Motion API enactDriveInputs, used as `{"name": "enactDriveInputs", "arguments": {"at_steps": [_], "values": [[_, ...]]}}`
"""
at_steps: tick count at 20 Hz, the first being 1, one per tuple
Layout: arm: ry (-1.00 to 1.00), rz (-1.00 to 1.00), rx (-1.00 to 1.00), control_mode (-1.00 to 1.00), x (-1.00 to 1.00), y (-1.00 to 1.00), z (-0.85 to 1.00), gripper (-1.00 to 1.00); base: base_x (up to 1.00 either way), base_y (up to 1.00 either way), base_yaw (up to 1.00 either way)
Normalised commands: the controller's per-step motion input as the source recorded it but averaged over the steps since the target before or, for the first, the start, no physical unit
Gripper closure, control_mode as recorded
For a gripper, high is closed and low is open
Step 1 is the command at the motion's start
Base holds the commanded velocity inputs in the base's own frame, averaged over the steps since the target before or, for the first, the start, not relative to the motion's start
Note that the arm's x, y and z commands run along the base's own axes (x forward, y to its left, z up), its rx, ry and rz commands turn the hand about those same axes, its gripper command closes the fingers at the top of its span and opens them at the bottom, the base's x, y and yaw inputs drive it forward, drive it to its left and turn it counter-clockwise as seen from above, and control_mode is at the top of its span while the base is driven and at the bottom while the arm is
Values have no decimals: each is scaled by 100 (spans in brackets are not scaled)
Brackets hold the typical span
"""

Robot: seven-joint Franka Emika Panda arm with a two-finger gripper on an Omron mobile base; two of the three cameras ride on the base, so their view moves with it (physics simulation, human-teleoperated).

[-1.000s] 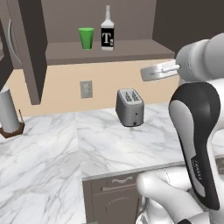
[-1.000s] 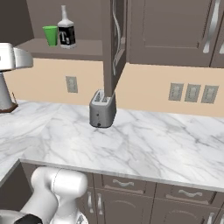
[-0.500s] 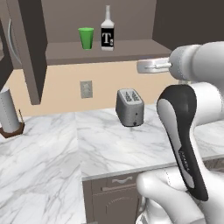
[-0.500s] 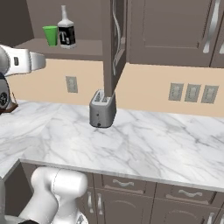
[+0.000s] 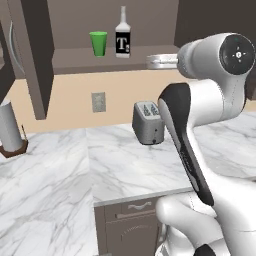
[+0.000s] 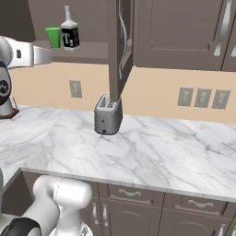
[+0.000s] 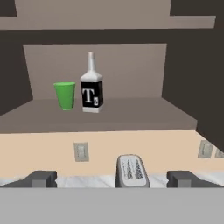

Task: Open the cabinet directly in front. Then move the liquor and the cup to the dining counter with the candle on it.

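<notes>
One liquor (image 7: 91,93), one cup (image 7: 65,95), one toaster (image 6: 108,115), one paper towel roll (image 5: 10,125) and four wall outlets are counted.

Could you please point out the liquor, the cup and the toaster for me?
liquor (image 7: 92,95): hand view, black label.
cup (image 7: 65,95): hand view, middle of green wall.
toaster (image 5: 147,125): left base view, grey side.

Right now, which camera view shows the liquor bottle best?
The hand view: the liquor bottle faces it straight on, label clear, beside the green cup on the open cabinet's shelf. The left base view shows it smaller and from slightly above; the right base view shows it small, at the upper left.
</notes>
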Motion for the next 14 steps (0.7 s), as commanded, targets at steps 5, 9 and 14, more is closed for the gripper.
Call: {"name": "enactDriveInputs", "arguments": {"at_steps": [5, 9, 14], "values": [[2, -9, 0, -100, 31, 0, 6, -100, 0, 0, 0], [2, -6, 0, -100, 32, -1, 0, -100, 0, 0, 0], [5, -4, 0, -100, 29, -2, 7, -100, 0, 0, 0]]}}
